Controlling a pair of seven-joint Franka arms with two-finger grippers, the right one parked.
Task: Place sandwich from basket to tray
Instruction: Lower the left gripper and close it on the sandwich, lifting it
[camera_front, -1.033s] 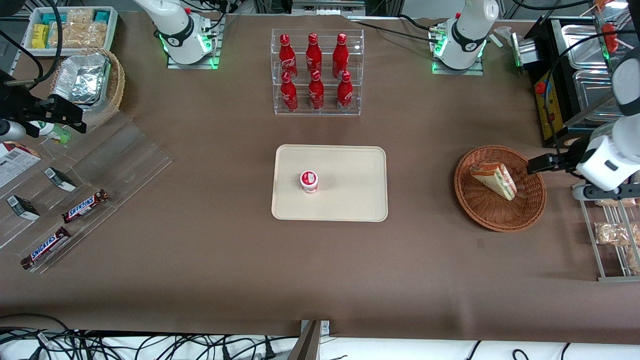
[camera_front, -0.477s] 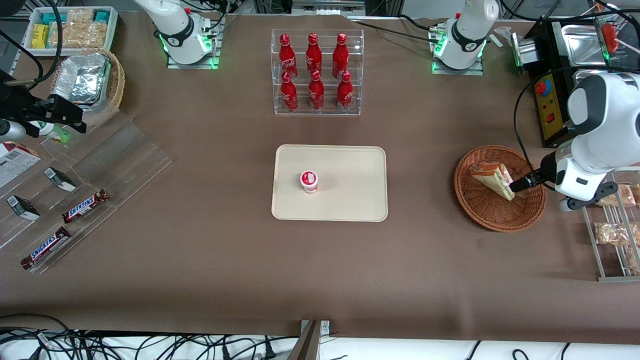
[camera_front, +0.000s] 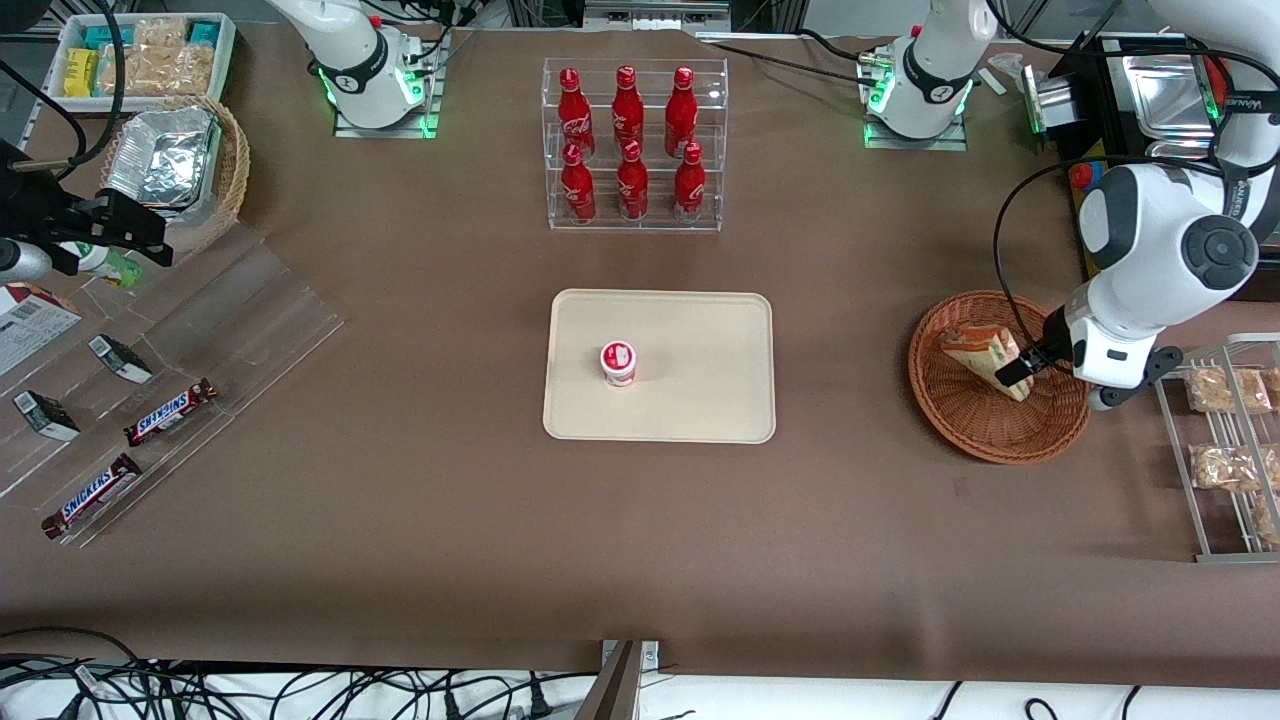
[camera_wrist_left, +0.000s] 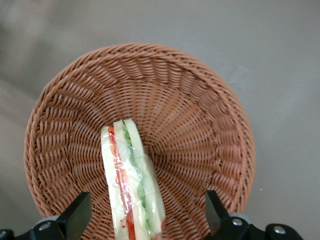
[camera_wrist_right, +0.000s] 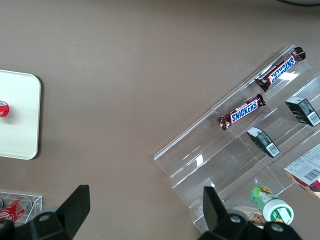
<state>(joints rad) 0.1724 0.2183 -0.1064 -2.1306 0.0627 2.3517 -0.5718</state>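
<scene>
Sandwich (camera_wrist_left: 131, 182) lay wrapped in the basket (camera_wrist_left: 200, 110), filling edge up; I had the gripper (camera_wrist_left: 145, 220) above it, fingers (camera_wrist_left: 75, 215) spread wide, holding nothing. Tray (camera_front: 700, 330) held one cup (camera_front: 618, 362)

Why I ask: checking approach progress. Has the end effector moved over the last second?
Yes. The open end effector has moved from the basket's rim on the working arm's side to over the basket, at the sandwich.
</scene>
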